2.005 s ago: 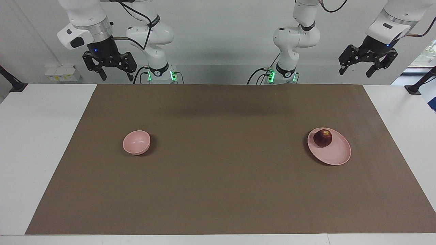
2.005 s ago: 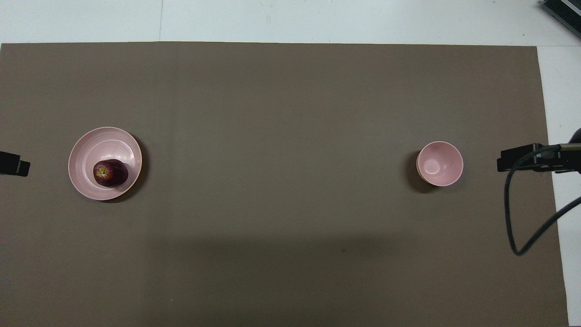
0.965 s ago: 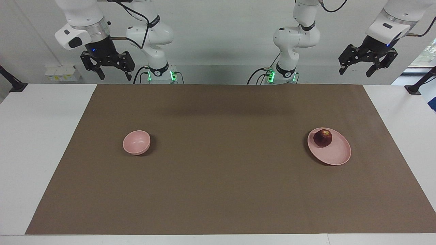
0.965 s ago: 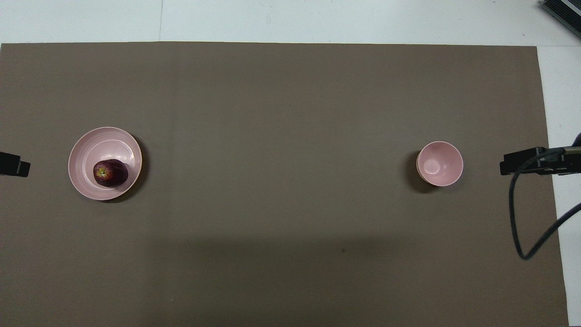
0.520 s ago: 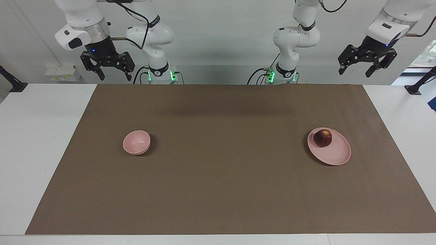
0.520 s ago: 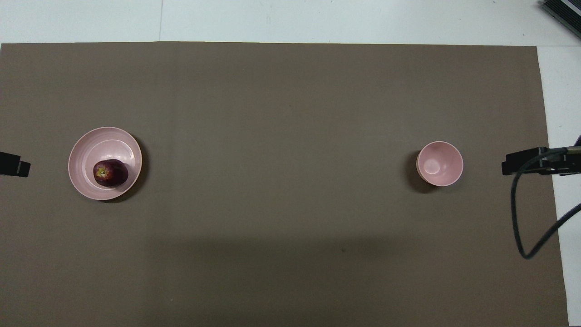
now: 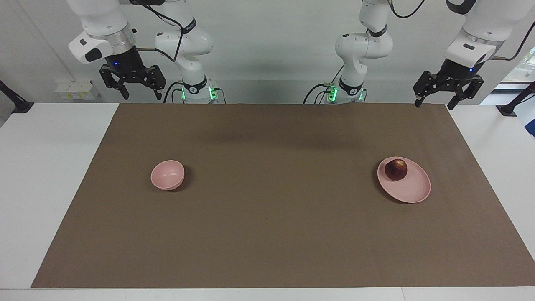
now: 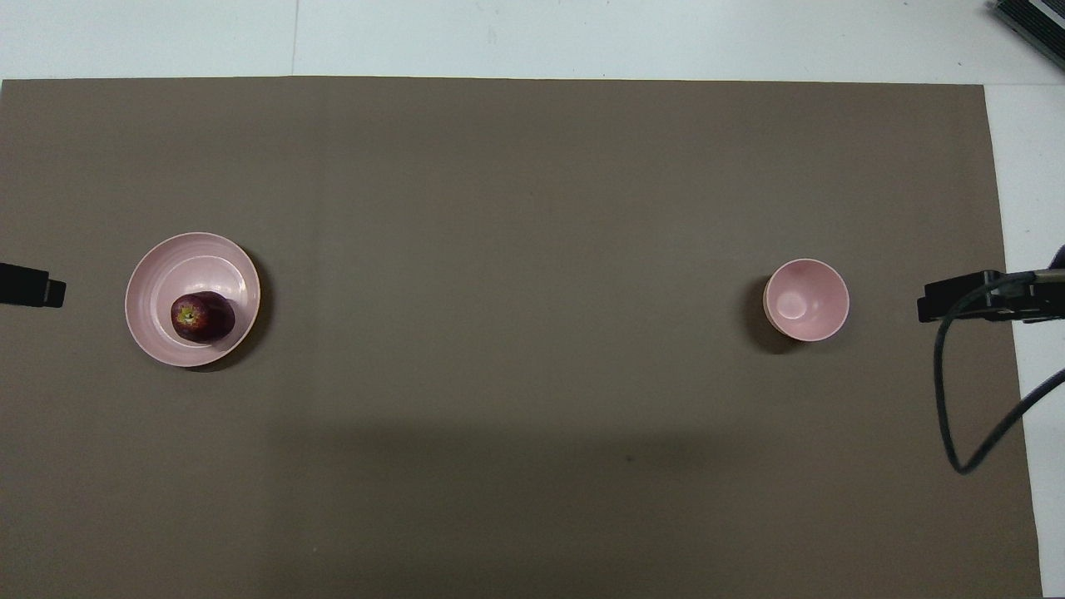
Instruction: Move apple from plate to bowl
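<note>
A flat brown mat [image 7: 276, 217] with a matte, paper-like surface covers most of the white table [image 7: 37, 175]; everything below is placed relative to this mat. On it rest three things, one of each kind: one apple, one plate, one bowl.

The apple [image 7: 396, 169] is small, round and dark maroon with a glossy skin and a yellowish patch around its stem end. It sits on the plate [image 7: 411, 190], toward the plate's edge nearer the robots. The plate is round, flat, smooth pale pink with a low rim, and lies on the mat toward the left arm's end. The bowl [image 7: 167, 174] is small, deep, round and the same smooth pale pink; it stands upright and empty on the mat toward the right arm's end, well apart from the plate.

There are two grippers, both black with two fingers. The left gripper [image 7: 447, 94] hangs in the air over the mat near the middle of its edge at the left arm's end, jaws spread wide, holding and touching nothing. The right gripper [image 7: 131, 85] hangs above the mat near the middle of its edge at the right arm's end, jaws likewise spread wide and empty.
</note>
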`<state>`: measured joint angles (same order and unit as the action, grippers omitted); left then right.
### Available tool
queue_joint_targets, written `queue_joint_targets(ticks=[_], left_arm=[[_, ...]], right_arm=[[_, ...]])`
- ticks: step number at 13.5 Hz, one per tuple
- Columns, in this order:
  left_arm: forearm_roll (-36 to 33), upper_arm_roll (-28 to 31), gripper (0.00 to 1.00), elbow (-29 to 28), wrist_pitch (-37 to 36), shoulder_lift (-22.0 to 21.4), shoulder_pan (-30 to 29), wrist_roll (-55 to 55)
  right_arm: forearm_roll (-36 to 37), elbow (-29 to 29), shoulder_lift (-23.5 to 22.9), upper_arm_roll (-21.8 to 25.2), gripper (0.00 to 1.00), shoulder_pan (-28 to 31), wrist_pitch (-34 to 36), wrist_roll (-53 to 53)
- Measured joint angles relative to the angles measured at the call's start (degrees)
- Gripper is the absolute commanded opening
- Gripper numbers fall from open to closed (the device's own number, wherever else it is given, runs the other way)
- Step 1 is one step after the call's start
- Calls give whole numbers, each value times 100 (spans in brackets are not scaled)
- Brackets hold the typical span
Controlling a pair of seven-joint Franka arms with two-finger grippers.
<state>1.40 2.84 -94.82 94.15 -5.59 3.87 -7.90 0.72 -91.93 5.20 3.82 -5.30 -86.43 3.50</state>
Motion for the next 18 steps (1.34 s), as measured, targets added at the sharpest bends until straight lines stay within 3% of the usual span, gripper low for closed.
queue_joint_targets(ticks=[8, 12, 15, 18], left_arm=[[-1, 29, 100, -1939, 2062, 36, -557, -21], [1, -19, 100, -2748, 3167, 399, -584, -24], [42, -82, 100, -2964, 3800, 829, -564, -9], [423, -99, 100, -3096, 4114, 982, -464, -8]], right_arm=[[-273, -614, -123, -16, 100, -33, -1155, 0], [-422, -699, -473, -23, 100, -35, -1544, 0], [-481, -720, -679, -32, 100, -37, -1816, 27], [-499, -754, -751, -50, 100, -94, -1824, 41]])
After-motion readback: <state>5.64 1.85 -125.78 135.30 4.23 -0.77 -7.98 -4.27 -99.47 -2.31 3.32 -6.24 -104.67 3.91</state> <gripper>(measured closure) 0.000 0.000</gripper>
